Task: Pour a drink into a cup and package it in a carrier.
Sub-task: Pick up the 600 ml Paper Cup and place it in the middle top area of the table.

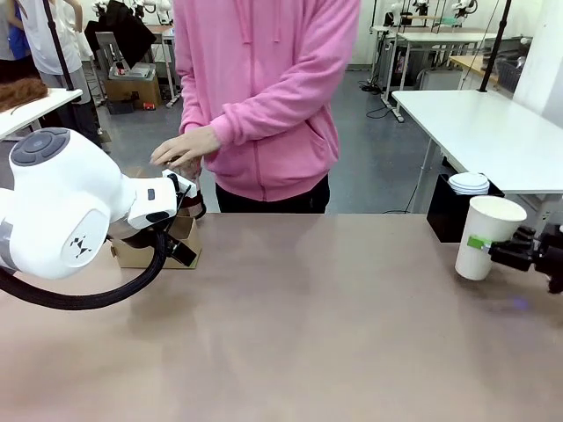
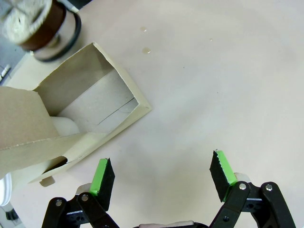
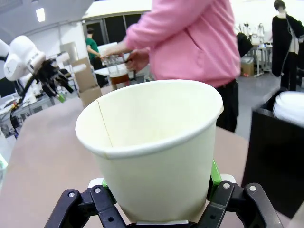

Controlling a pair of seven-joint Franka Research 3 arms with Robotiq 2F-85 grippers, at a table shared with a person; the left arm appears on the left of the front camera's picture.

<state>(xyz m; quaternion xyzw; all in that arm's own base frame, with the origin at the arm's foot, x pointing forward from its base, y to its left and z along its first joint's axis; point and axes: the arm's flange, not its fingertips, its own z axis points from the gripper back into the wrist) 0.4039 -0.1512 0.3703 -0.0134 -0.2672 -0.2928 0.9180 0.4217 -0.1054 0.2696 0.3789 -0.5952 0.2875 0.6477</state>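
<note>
My right gripper [image 1: 483,246] [image 3: 159,192] is shut on the tall white paper cup [image 1: 486,236] [image 3: 152,142] at the table's right edge. The cup tilts a little and is empty inside. The brown cardboard carrier [image 1: 149,253] [image 2: 90,97] sits at the far left, and something white shows in one of its slots. My left gripper [image 1: 186,224] [image 2: 162,178] hangs open just beside the carrier, over bare table. The glass jug [image 2: 38,23] [image 3: 116,71] with the amber drink is held up behind the carrier, in the person's hands.
A black box [image 1: 450,209] [image 3: 275,156] with a stack of white lids [image 1: 469,182] stands at the far right, close behind the held cup. The person in a pink hoodie stands at the far edge. A few small drops [image 2: 146,50] lie on the table by the carrier.
</note>
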